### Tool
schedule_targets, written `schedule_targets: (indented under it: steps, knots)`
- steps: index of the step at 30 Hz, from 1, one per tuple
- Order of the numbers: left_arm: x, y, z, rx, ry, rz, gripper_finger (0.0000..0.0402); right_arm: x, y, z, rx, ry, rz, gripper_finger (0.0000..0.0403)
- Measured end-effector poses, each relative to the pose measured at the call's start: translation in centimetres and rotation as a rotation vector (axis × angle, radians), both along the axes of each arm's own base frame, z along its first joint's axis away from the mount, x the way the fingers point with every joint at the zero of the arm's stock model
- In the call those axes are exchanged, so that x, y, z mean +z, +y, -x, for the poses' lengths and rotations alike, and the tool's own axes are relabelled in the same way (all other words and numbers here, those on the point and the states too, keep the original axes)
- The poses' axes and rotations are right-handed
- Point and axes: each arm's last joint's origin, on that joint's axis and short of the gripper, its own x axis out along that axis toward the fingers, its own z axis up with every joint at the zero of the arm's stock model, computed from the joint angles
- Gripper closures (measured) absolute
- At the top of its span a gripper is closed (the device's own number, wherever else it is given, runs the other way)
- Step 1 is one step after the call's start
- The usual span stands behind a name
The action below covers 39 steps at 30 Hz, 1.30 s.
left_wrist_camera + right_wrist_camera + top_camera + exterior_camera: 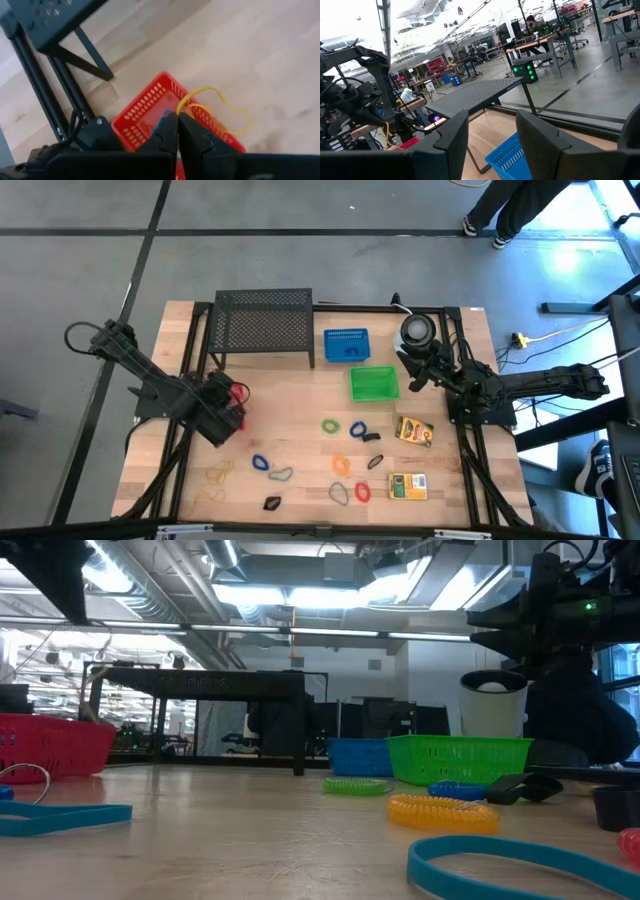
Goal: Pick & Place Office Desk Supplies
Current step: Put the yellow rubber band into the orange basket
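Wooden table (300,395), black mesh shelf (263,322) at rear; left gripper (177,131) above red basket (150,112), jaws closed, pinching yellow rubber band (220,102); right gripper (490,132) raised near green basket (373,384), jaws parted, empty; coloured loops (345,465), crayon boxes (414,430) loose on table front.

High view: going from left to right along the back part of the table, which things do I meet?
Red basket under the left gripper → black mesh stand → blue basket → green basket → round grey-white disc-like object.
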Motion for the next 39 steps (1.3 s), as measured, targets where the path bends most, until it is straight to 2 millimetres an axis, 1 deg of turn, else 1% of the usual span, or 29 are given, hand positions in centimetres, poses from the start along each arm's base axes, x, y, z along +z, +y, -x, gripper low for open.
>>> schedule_targets:
  steps: [5,8,12,16,24,33,39]
  knots:
    - [0.8,0.6,1.0,0.0,-0.024,0.064,0.0397,0.0,0.0,0.0,0.0,0.0,0.0,0.0237]
    - [1.0,0.7,1.2,-0.001,-0.029,0.079,0.0397,0.0,0.0,0.0,0.0,0.0,0.0,0.0237]
    - [0.7,0.4,1.1,-0.045,0.044,0.119,0.0399,0.0,0.0,0.0,0.0,0.0,0.0,0.0237]
    - [0.2,-0.4,0.9,-0.067,0.101,0.131,0.0396,0.0,0.0,0.0,0.0,0.0,0.0,0.0237]
    - [-1.9,-2.1,-0.7,-0.088,0.185,0.025,0.0387,0.0,0.0,0.0,0.0,0.0,0.0,0.0237]
    - [-4.3,-3.4,-2.1,-0.088,0.332,-0.007,0.0334,0.0,0.0,0.0,0.0,0.0,0.0,0.0237]
    - [-4.8,-3.7,-2.4,-0.082,0.359,-0.019,0.0309,0.0,0.0,0.0,0.0,0.0,0.0,0.0237]
